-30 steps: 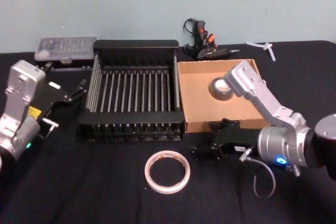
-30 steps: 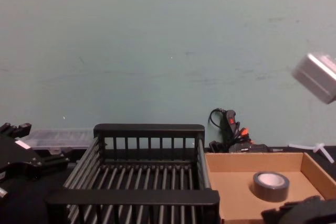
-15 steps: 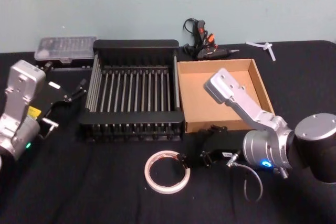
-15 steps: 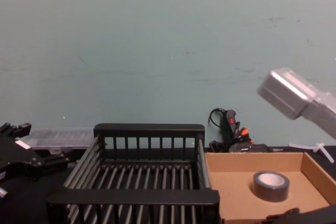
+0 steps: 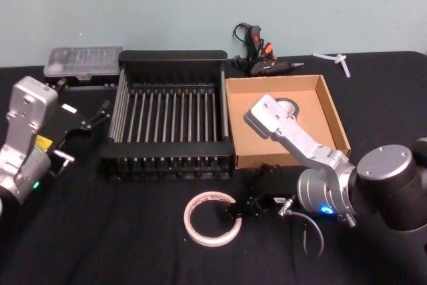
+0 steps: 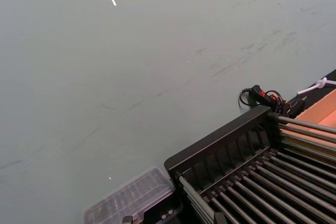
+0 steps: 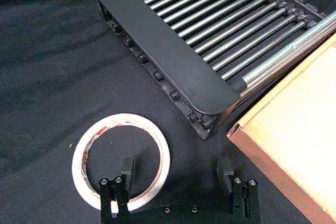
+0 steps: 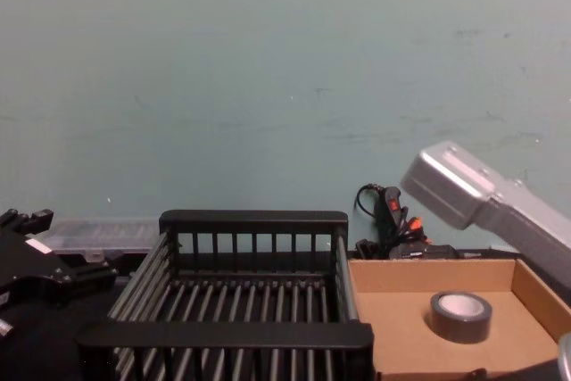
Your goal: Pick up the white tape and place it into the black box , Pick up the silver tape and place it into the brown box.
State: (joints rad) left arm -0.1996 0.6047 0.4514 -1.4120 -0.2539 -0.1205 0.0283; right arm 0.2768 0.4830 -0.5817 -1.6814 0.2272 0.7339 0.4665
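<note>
Right gripper, fingers spread, hangs low over the black table at the right rim of the white tape, which lies flat just in front of the black box. In the right wrist view one finger stands over the ring's hole and the other outside it, apparently not yet touching. Tape lies leftward of the gripper; the right arm is far nearer. Silver tape sits in the brown box. Left gripper waits at far left, its fingers open.
</note>
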